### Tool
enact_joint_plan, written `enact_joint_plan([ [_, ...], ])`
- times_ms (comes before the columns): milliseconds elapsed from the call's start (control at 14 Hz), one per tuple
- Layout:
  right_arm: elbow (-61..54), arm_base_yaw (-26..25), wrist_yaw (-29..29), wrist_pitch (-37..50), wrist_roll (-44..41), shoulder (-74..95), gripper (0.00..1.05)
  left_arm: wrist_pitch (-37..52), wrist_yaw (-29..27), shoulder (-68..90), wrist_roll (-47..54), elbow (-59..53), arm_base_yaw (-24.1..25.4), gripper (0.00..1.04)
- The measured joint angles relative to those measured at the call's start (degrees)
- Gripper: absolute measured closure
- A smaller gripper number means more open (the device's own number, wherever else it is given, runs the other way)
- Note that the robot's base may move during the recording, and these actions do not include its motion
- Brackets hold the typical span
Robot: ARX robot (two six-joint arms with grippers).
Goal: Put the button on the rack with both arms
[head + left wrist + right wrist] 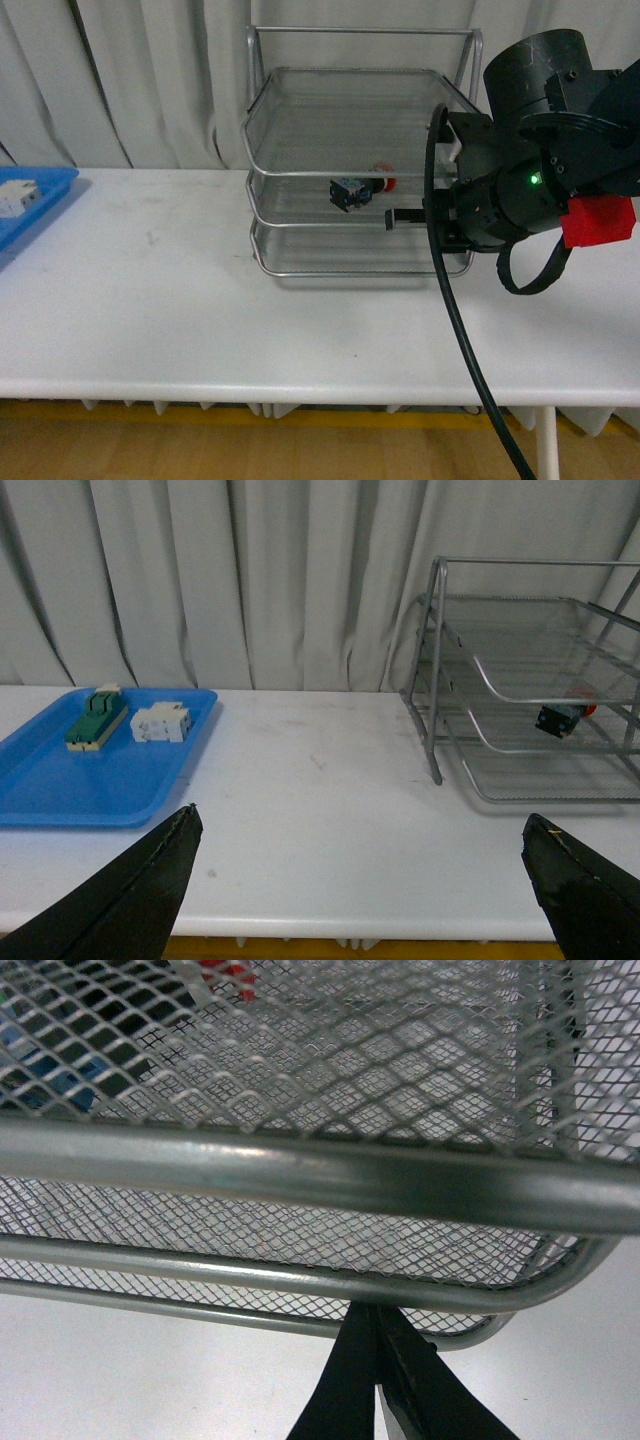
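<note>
The button [352,191], a dark blocky body with blue bits and a red cap, lies on the middle tray of the silver wire rack [300,205]. It also shows in the left wrist view [560,718] and, through the mesh, in the right wrist view [225,975]. My right gripper [392,219] is shut and empty, its tips [373,1325] under the front rail of the rack [330,1175]. My left gripper [365,845] is open and empty, out of the front view, held back in front of the table's front edge.
A flat blue tray [60,780] holds a green-and-cream switch [96,718] and a white block [160,723]; it shows at the far left in the front view [50,195]. The white table [200,320] has its front edge close. Curtains hang behind. A black cable [455,320] hangs from my right arm.
</note>
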Motion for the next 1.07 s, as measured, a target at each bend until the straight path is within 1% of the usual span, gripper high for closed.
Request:
enact_joint_plan([
  [214, -5.4, 0.1, -0.9, 0.6, 0.5, -2.7, 1.03, 0.0, 0.0, 0.0, 0.0, 0.0, 0.0, 0.07],
  [429, -17.0, 0.0, -5.5, 6.9, 2.3, -12.1, 1.03, 0.0, 0.0, 0.0, 0.0, 0.0, 0.0, 0.07],
  [500, -24.7, -1.2, -9.3, 11.5, 4.3, -18.5, 1.03, 0.0, 0.0, 0.0, 0.0, 0.0, 0.0, 0.07],
  [571, -31.0, -3.9, -12.2, 15.2, 7.8, -23.6, 1.03, 0.0, 0.0, 0.0, 0.0, 0.0, 0.0, 0.07],
  [643, -37.7, -8.4, -13.9, 18.1, 11.2, -28.5, 1.03, 0.0, 0.0, 0.0, 0.0, 0.0, 0.0, 0.07],
  [714, -42.0, -12.3, -15.1, 19.2, 12.5, -31.3, 1.03, 0.0, 0.0, 0.0, 0.0, 0.0, 0.0, 0.07],
  [857, -46.2, -19.9, -16.9, 18.6, 12.4, -35.2, 1.03, 0.0, 0.0, 0.0, 0.0, 0.0, 0.0, 0.07],
  [1000, -46.6, -26.8, -18.2, 17.7, 9.4, -41.1, 1.03, 0.0, 0.0, 0.0, 0.0, 0.0, 0.0, 0.07],
  [1071, -52.8, -27.9, -14.0, 40.5, 2.7, -40.2, 1.03, 0.0, 0.0, 0.0, 0.0, 0.0, 0.0, 0.07],
])
